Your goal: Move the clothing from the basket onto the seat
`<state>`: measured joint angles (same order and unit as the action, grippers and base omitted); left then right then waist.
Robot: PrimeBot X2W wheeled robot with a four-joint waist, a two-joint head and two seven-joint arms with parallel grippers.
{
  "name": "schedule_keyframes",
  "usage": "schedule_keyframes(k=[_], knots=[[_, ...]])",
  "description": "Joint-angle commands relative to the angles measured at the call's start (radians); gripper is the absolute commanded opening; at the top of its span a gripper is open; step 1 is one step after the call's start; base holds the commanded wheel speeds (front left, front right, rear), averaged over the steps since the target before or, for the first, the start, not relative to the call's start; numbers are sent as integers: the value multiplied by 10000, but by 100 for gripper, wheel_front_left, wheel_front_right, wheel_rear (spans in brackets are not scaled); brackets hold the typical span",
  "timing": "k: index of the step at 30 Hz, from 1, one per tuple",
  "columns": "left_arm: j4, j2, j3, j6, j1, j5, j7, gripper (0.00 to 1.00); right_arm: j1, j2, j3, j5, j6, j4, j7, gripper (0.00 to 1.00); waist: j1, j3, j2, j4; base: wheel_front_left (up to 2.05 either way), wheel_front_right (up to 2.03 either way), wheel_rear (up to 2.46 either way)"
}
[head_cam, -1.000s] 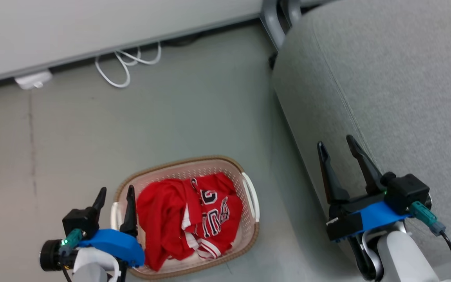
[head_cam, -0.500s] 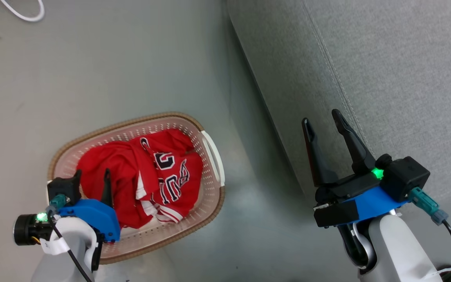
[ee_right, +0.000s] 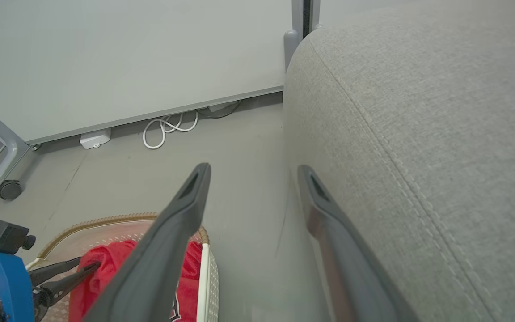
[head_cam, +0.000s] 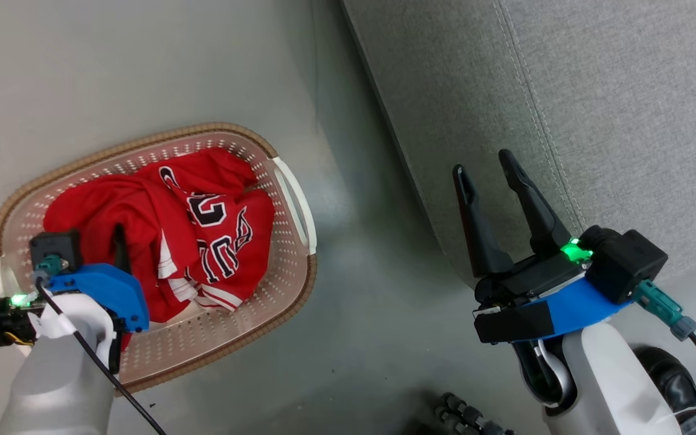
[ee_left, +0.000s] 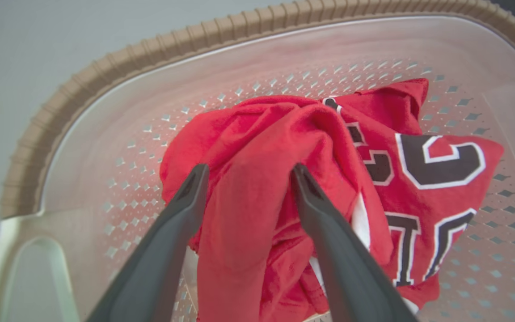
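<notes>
Our left pincer [ee_left: 249, 172] hangs inside the basket [head_cam: 215, 128], its two fingers apart and set either side of a raised fold of the shirt [ee_left: 239, 134], which lies bunched in the half of the basket nearest that arm. The jersey [head_cam: 221, 229], lettering up, fills the basket's other half and overlaps the shirt. Both garments lie wholly inside the basket, which stands on the floor [head_cam: 348, 254]. Nothing lies on the part of the seat [head_cam: 596, 121] we can see, which rises to the right of the basket across a strip of bare floor. Our right pincer [head_cam: 481, 163] hovers well to the right of the basket, at the seat's near edge, fingers apart and holding nothing. We judge the task to be at its first step: the reach for the first garment is made, the grip is not. We cannot tell how deep the left tips sit in the cloth. As we read it, the next move calls for those fingers to press a little further into the fold and close on it firmly. A lift should then go high enough to clear the basket's rim before any swing toward the seat. The overlap suggests the jersey may drag along with the shirt, so we would expect a slow lift to serve best.
</notes>
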<state>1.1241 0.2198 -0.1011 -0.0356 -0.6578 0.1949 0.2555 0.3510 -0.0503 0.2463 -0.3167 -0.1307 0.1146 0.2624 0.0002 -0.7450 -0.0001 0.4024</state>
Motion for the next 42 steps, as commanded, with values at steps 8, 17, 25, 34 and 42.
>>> schedule_keyframes(k=[8,17,25,34,42], knots=[[611,211,85,-58,-547,253,-349,100,240,-1,103,-221,-1,-130,38,100,-2,-516,1,369,0,0,0],[995,257,31,-83,-916,426,-670,4,314,-1,123,-277,-1,-133,38,100,-2,-604,1,405,0,0,0],[1196,352,-82,-341,-1122,524,-582,0,363,-2,119,-269,-1,-132,38,100,-2,-597,1,381,0,0,0],[1355,296,-199,-454,-1169,666,-423,0,437,-2,150,-216,-1,-76,38,100,-2,-439,1,332,0,0,0],[1453,98,-289,-606,-1032,803,-250,0,509,-2,98,-67,-1,26,38,100,-2,-23,1,153,0,0,0]])
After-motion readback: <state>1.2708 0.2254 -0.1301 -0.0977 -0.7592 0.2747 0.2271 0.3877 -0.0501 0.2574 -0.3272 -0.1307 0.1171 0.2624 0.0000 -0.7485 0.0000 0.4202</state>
